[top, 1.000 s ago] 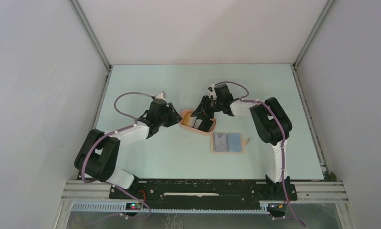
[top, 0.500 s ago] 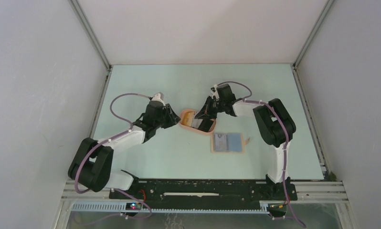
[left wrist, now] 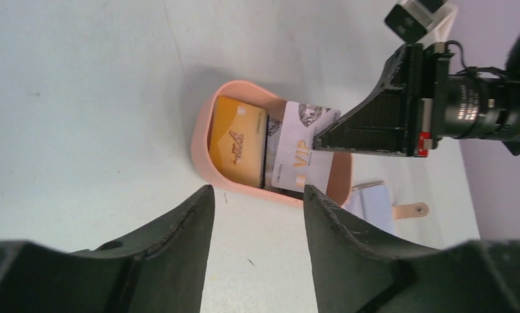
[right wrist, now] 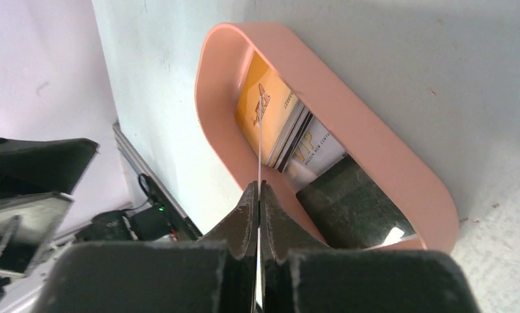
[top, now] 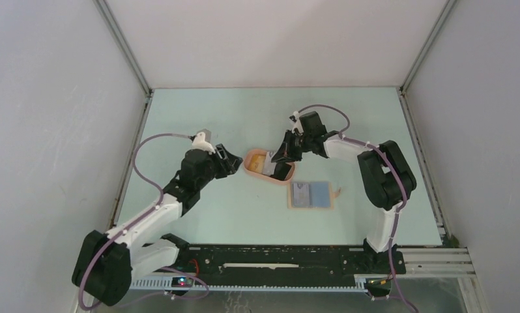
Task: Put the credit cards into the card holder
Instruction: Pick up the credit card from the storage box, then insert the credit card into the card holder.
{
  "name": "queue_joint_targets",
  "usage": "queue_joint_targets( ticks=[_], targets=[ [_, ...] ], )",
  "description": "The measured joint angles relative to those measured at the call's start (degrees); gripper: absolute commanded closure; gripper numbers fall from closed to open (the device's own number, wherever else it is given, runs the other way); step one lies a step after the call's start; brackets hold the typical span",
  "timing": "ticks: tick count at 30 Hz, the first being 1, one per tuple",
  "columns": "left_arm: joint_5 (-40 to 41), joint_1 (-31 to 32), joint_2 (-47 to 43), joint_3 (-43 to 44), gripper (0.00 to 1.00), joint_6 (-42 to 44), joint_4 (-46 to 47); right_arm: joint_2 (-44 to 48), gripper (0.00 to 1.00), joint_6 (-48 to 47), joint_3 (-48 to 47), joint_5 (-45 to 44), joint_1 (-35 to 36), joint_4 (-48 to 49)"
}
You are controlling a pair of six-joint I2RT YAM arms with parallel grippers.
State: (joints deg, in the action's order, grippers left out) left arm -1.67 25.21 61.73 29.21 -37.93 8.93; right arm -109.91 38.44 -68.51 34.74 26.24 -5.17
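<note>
Left wrist view: the right gripper (left wrist: 319,140) pinches a white card (left wrist: 296,153) over the tray (left wrist: 202,140), where a yellow card (left wrist: 236,140) lies. The left gripper (left wrist: 259,194) stands spread at the tray's 9 o'clock; the card holder (top: 311,194) lies open at its 4 o'clock.

Fixed overhead view, set high behind the near edge, looks down over the whole pale green table (top: 244,208); left wrist view faces the peach-orange oval plastic tray (left wrist: 202,134) closely from its left side, right wrist view peers into it closer still; all three share that tray.
</note>
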Motion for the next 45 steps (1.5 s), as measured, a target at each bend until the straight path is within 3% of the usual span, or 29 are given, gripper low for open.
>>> queue_joint_targets(
  ticks=[11,18,23,29,35,45],
  targets=[
    [-3.6,0.0,-15.0,-7.2,0.26,1.4,7.9,10.1,1.0,-14.4,1.5,0.7,-0.3,-5.9],
    [-10.7,0.0,-21.4,-11.5,0.08,1.0,15.9,23.6,1.0,-30.5,2.6,10.8,-3.0,-10.5],
    [-17.1,0.0,-24.0,-12.3,0.05,0.3,22.4,34.4,1.0,-41.7,4.9,19.2,-6.2,-13.9],
    [-24.3,3.4,-19.9,-12.3,0.04,0.0,34.7,42.4,1.0,-52.6,6.9,28.8,-10.1,-21.0],
    [-25.9,15.4,-13.4,-12.3,0.04,10.5,42.5,46.1,1.0,-61.2,9.8,35.8,-11.3,-26.8],
    [-26.2,22.6,5.7,-12.1,0.14,18.5,56.3,48.3,1.0,-62.4,14.8,42.6,-12.8,-25.3]
  ],
)
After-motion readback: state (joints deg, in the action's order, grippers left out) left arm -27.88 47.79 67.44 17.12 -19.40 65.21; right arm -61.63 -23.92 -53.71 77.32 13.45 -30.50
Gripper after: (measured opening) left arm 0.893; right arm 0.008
